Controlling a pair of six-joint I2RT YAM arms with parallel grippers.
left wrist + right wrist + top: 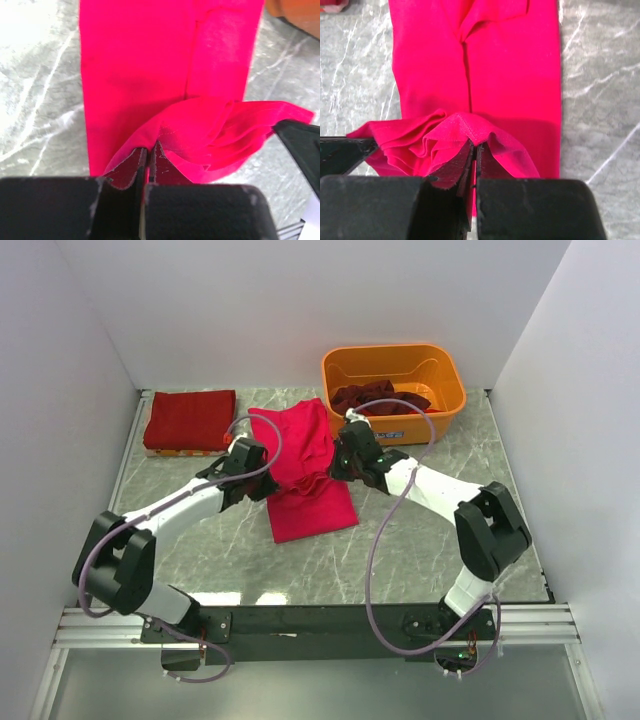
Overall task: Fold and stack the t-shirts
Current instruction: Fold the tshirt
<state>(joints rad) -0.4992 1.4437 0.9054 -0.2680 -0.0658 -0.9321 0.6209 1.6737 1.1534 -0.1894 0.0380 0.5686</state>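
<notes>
You look down on a grey marble-patterned worktop (440, 530) boxed in by plain white walls (300, 300). At its centre lies the bright pink-red cloth t-shirt (312, 508), already narrowed to a long strip. Its far end is just beside the orange plastic tub (445, 375) and its near end points towards the arm bases.

Your left gripper (268, 475) and right gripper (338, 465) face each other across the strip's middle. Each has its jaws pressed together on the cloth, the left pinching the left edge and the right pinching the right edge.

Between them the fabric is gathered into soft, layered ridges, while both ends lie flat on the worktop with a lengthwise crease showing.

A dark red shirt (190, 418), folded into a neat rectangle, sits in the far left corner. Crumpled maroon shirts (378, 398) fill the tub.
</notes>
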